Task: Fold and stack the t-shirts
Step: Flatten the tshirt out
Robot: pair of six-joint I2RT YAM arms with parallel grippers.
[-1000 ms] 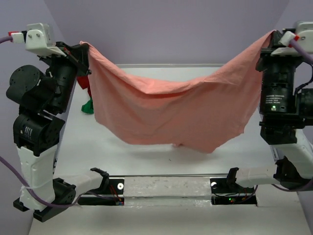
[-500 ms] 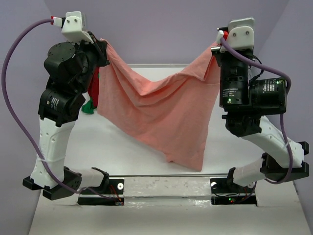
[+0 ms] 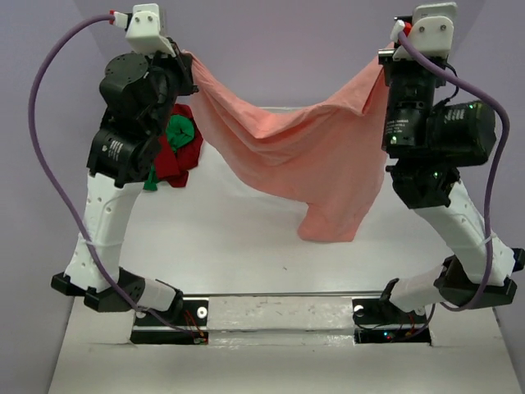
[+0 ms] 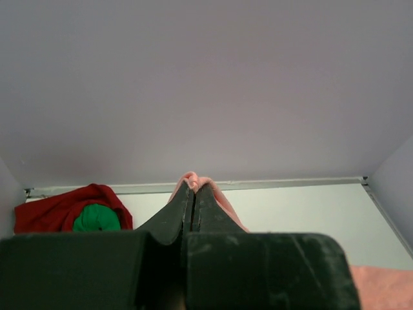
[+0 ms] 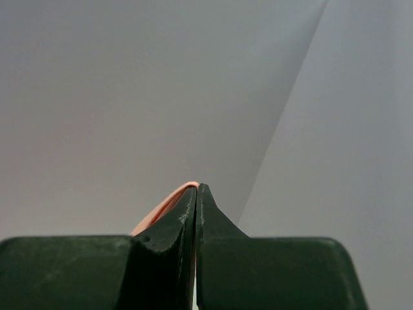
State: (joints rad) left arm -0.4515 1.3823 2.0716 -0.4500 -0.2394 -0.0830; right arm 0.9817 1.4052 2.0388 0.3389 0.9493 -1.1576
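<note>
Left gripper (image 4: 194, 186) pinches salmon-pink t-shirt (image 4: 225, 209); dark red t-shirt (image 4: 48, 212) surrounds green t-shirt (image 4: 97, 219) beyond.

White surface (image 3: 246, 246) boxed in by plain lilac walls (image 3: 287, 49).
The surface is matte white, with a small dark speck (image 3: 283, 268) toward its near side and a soft grey shadow across its middle. A thin pale trim (image 4: 290, 184) runs along its far edge, where it meets the back wall. Side walls rise at left and right, and a silvery strip (image 3: 279, 313) lies along the near edge.
</note>
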